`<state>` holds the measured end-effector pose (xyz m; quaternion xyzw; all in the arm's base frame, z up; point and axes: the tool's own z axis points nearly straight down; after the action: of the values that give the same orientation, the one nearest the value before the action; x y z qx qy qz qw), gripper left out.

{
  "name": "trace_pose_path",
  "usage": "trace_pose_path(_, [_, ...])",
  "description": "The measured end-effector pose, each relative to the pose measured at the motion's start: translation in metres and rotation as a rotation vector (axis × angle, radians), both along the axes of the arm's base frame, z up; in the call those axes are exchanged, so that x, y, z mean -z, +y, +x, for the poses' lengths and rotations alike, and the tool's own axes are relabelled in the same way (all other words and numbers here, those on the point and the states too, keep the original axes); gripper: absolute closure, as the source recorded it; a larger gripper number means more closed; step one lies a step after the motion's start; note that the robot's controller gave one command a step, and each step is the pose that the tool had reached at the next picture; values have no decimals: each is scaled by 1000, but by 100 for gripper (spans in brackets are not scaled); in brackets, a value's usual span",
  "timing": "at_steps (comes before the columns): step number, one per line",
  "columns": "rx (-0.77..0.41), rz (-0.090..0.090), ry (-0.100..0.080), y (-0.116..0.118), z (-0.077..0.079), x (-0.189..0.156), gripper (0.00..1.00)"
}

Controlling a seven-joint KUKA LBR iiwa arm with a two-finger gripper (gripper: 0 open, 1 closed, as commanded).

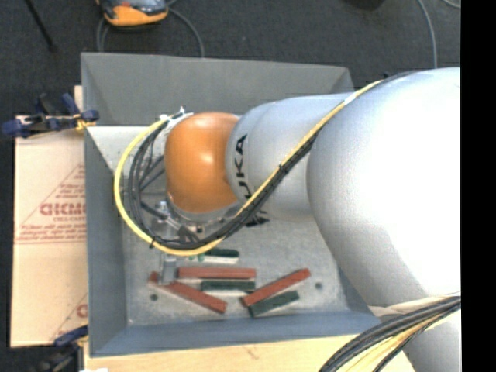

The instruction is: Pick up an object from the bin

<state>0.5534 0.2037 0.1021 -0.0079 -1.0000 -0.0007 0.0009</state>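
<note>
My gripper hangs under the orange wrist cover in the front left part of the bin, its lower end close above the left ends of a few flat bars. Nearest to it lie a red-brown bar running left to right and a second red-brown bar slanting toward the front. Between those two lies a dark green bar. The wrist and its cables hide most of the gripper. Nothing can be seen held in it.
Further right a red-brown bar lies slanted with a dark green bar beside it. A short dark green piece lies just behind the group. The thick arm covers the bin's right and rear.
</note>
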Motion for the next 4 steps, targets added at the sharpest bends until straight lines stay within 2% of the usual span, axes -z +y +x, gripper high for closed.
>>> trace_pose_path(1, [-191,-1,-5,-27,-15,20,0])
trace_pose_path(2, [-213,0,-5,-39,-37,26,0])
trace_pose_path(3, [-135,0,-3,-46,-60,32,100])
trace_pose_path(4, [-134,0,-3,-46,-60,32,100])
